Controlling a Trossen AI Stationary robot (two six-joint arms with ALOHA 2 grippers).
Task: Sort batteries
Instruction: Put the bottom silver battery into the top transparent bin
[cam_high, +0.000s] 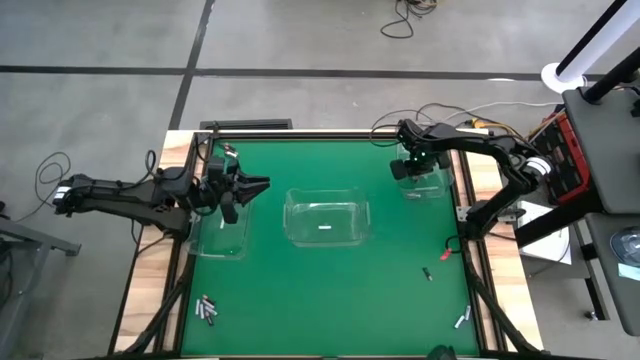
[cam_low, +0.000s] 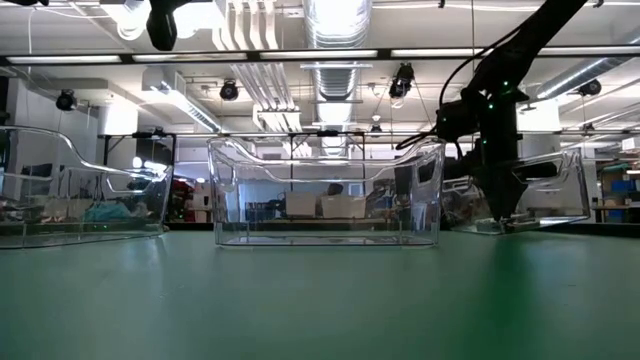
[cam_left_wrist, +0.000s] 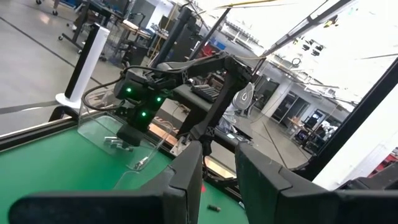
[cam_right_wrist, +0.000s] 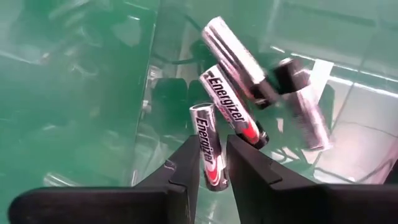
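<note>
Three clear bins stand on the green mat: a left bin (cam_high: 220, 232), an empty middle bin (cam_high: 327, 218), and a right bin (cam_high: 420, 180). My right gripper (cam_right_wrist: 212, 149) points down into the right bin, slightly open and holding nothing. Several batteries (cam_right_wrist: 233, 112) lie on that bin's floor. My left gripper (cam_high: 245, 188) hovers open over the left bin, nothing between its fingers (cam_left_wrist: 186, 180). Loose batteries lie on the mat at the near left (cam_high: 207, 310) and near right (cam_high: 462, 320). My right gripper holds nothing between its two fingers (cam_right_wrist: 186, 165). The fingers come from above, pointing down into the right bin. A battery lies below the fingertips, among the batteries on the bin's floor.
A single dark battery (cam_high: 427, 272) lies on the mat near the right edge. A raised frame (cam_high: 465, 215) runs around the mat. Cables and a red and black unit (cam_high: 570, 150) lie beyond the table's right side.
</note>
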